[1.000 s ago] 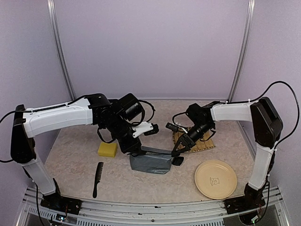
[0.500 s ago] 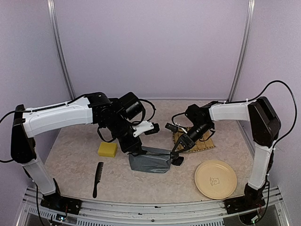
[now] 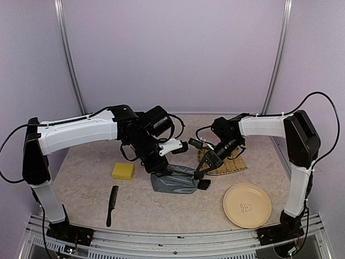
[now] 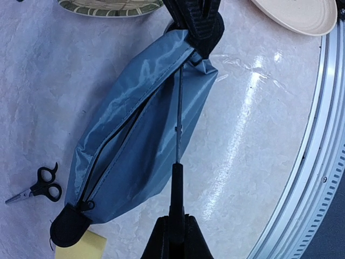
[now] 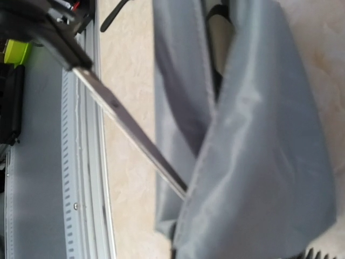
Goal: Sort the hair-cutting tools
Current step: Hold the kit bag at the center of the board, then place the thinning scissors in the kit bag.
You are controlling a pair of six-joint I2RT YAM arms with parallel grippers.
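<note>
Grey-blue zip pouch (image 4: 129, 156) sits mid-table, its 3 o'clock end pinched in the closed right gripper (image 4: 194, 27). We find the left gripper (image 4: 177, 229) clamped on black-handled scissors (image 4: 176, 183), blade tip at the pouch mouth. The comb (image 3: 112, 204) lies at 7 o'clock, and the second scissors (image 4: 40, 187) lie near the pouch.

Beige marbled table (image 3: 81, 183): sponge (image 3: 123, 171), comb (image 3: 112, 205), pouch (image 3: 172, 183), plate (image 3: 247, 205) laid on it; slatted mat (image 3: 234, 167) placed farther back; small scissors (image 4: 38, 189) seen beside pouch.
</note>
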